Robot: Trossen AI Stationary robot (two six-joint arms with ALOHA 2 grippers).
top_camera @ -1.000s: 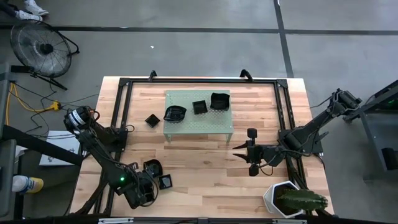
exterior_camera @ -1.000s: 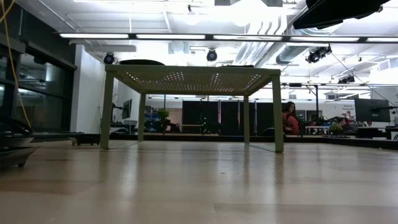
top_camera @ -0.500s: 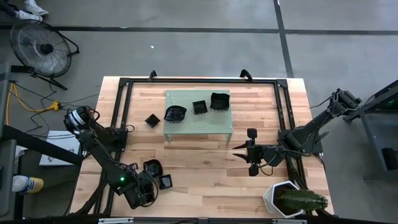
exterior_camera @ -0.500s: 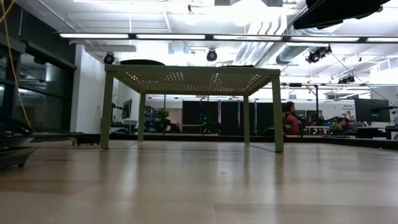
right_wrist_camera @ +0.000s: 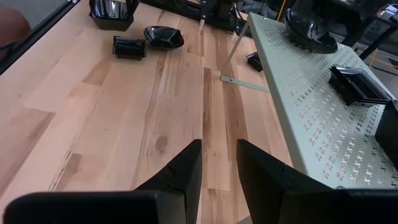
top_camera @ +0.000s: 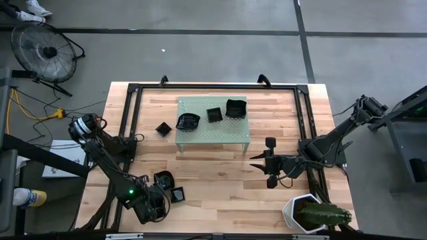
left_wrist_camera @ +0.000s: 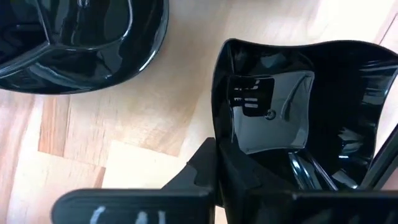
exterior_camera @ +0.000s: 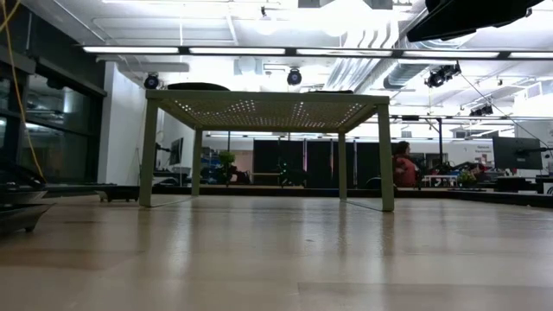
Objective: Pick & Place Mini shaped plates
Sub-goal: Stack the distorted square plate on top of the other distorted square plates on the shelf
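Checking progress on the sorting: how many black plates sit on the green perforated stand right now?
3: wavy plate, small square plate, larger square plate. Others lie on the table; none seem hidden.

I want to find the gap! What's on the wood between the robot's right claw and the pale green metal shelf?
Nothing: between the right gripper and the pale green perforated metal shelf lies bare wooden tabletop, seen in the high view.
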